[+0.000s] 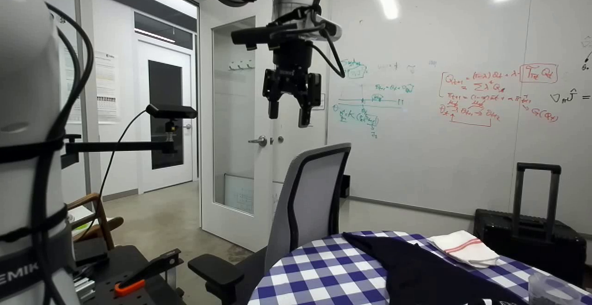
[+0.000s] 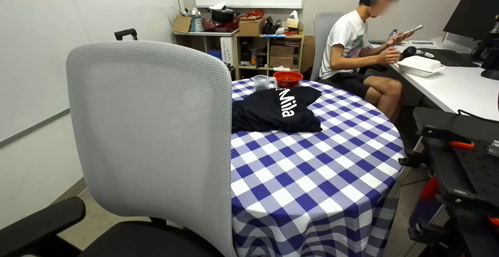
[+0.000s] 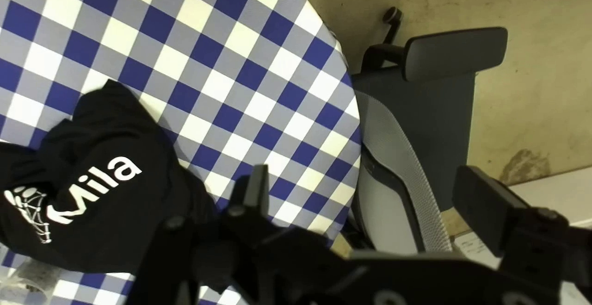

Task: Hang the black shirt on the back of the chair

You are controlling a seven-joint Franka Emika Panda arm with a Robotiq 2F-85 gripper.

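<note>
The black shirt [image 1: 416, 268] lies bunched on the table, with white "Mila" lettering on it. It also shows in an exterior view [image 2: 265, 112], partly hidden behind the chair, and in the wrist view [image 3: 125, 208] at the left. The grey chair [image 1: 319, 194] stands at the table's edge; its tall mesh backrest fills the left of an exterior view [image 2: 152, 128]. In the wrist view, the chair [image 3: 400, 157] lies below and between the fingers. My gripper [image 1: 289, 114] is open and empty, pointing down above the backrest; its spread fingers also show in the wrist view [image 3: 363, 177].
The round table has a blue-white checked cloth [image 2: 312, 163]. On it are a white towel with red stripes [image 1: 465, 247], a clear plastic cup [image 2: 262, 82] and a red bowl [image 2: 287, 78]. A black suitcase [image 1: 495, 235] stands behind. A person [image 2: 345, 42] sits at a desk.
</note>
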